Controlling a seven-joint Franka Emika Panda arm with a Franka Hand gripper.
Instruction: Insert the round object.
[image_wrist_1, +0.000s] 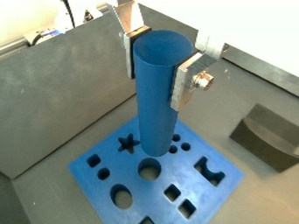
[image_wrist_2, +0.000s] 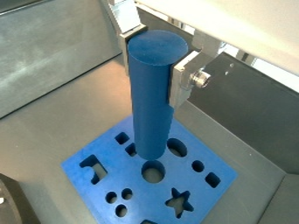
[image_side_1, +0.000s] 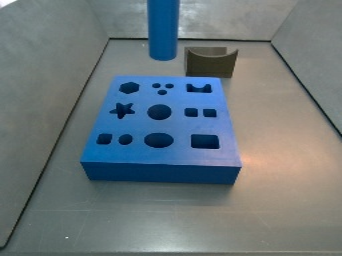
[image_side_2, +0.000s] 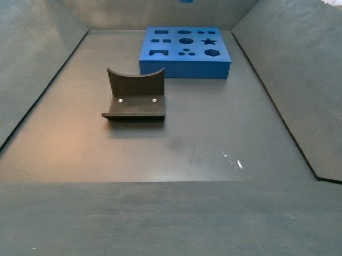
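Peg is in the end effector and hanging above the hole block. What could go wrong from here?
1. The long blue cylinder peg hangs above the flat blue block with shaped holes; if it is off the round hole, it may jam on the rim.
2. The end effector holds only the peg's top, so contact could tilt it.
3. The nearby star hole is a wrong target.

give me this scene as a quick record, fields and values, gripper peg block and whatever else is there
gripper: shut on the peg's upper end, above the block
peg: blue cylinder, upright, held, lower end over the block's round hole in both wrist views, not yet in
block: flat, blue, shaped holes, lying on the floor
round hole: open, middle of the block
brown block: dark, curved notch, on the floor apart from the block
insertion: not done
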